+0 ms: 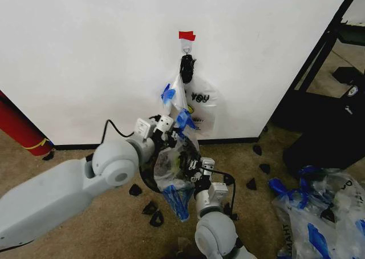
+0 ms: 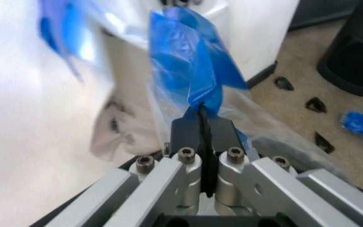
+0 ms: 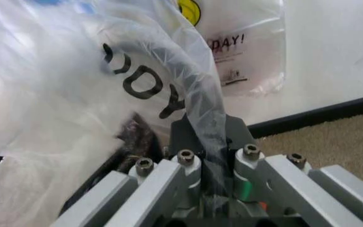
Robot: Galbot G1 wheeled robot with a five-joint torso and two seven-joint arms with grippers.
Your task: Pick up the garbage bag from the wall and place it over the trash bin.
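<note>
Both grippers, left (image 2: 205, 124) and right (image 3: 208, 137), pinch the garbage bag (image 1: 174, 176) over the trash bin (image 1: 149, 183)

Both hands, left hand (image 1: 171, 134) & right hand (image 1: 193, 170), hold garbage bag (image 1: 174, 173) over trash bin (image 1: 149, 182).

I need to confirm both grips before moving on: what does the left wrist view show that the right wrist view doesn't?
Left wrist view: the left tool is shut on a blue printed patch of the garbage bag; black scraps lie on the carpet.

Right wrist view: the right tool is shut on a translucent fold of the bag, with black lettering on it; a second bag, bearing a yellow smiley, hangs on the wall.

Both show a shut tool pinching bag plastic, the black baseboard and carpet.
</note>
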